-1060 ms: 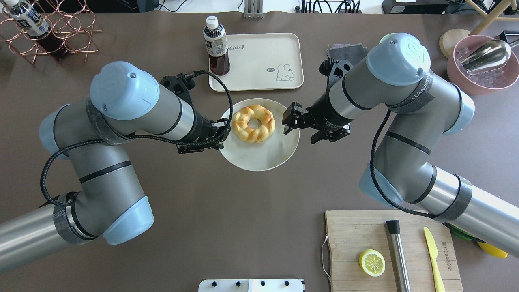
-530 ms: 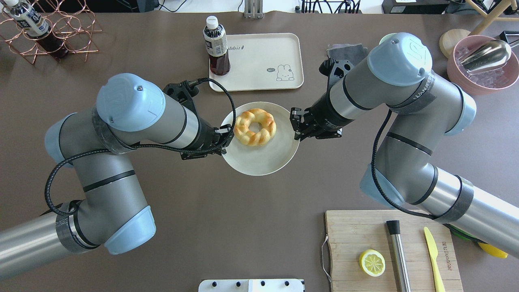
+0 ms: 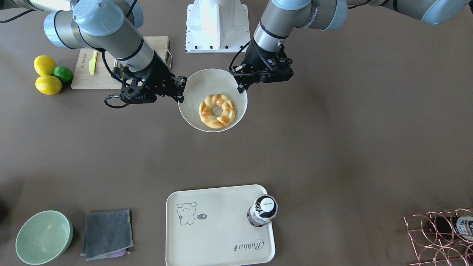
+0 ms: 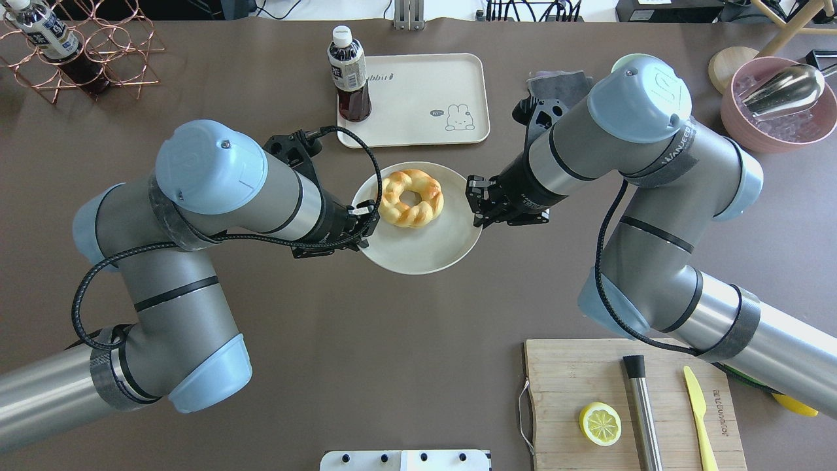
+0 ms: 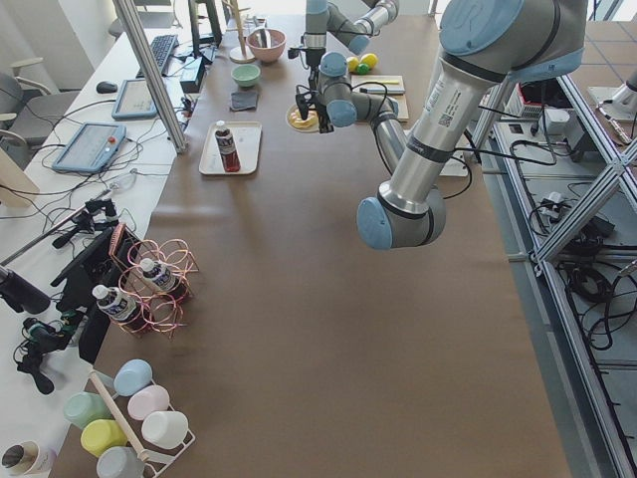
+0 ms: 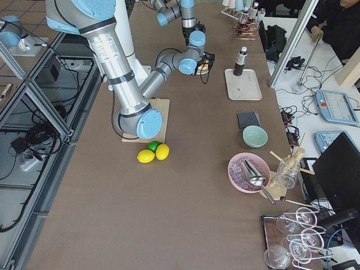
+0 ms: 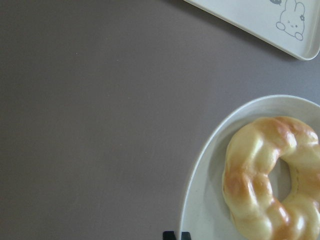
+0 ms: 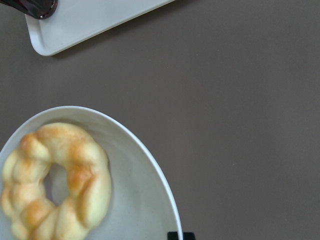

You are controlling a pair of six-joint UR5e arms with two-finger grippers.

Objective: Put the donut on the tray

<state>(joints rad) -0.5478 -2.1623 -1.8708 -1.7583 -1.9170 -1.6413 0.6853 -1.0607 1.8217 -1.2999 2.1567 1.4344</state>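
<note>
The donut [image 4: 412,198], a golden braided ring, lies on a round cream plate [image 4: 418,256] held up above the middle of the table; it also shows in the front view [image 3: 217,110] and both wrist views [image 7: 270,175] [image 8: 55,180]. My left gripper [image 4: 366,222] is shut on the plate's left rim. My right gripper [image 4: 474,203] is shut on its right rim. The cream tray [image 4: 425,85] with the rabbit drawing lies just beyond the plate [image 3: 194,92], apart from it. A corner of the tray shows in each wrist view [image 7: 260,20] [image 8: 85,25].
A dark drink bottle [image 4: 348,72] stands on the tray's left end. A wooden cutting board [image 4: 575,379] with a lemon half, a metal rod and a yellow knife lies at the near right. A grey cloth [image 3: 107,234], green bowl [image 3: 43,236], copper rack [image 4: 85,46] and pink bowl [image 4: 778,98] line the far side.
My right gripper, open beside the plate a second ago, has moved in and shut on the plate's right rim. The left arm shifted slightly. The plate and donut have barely moved.
</note>
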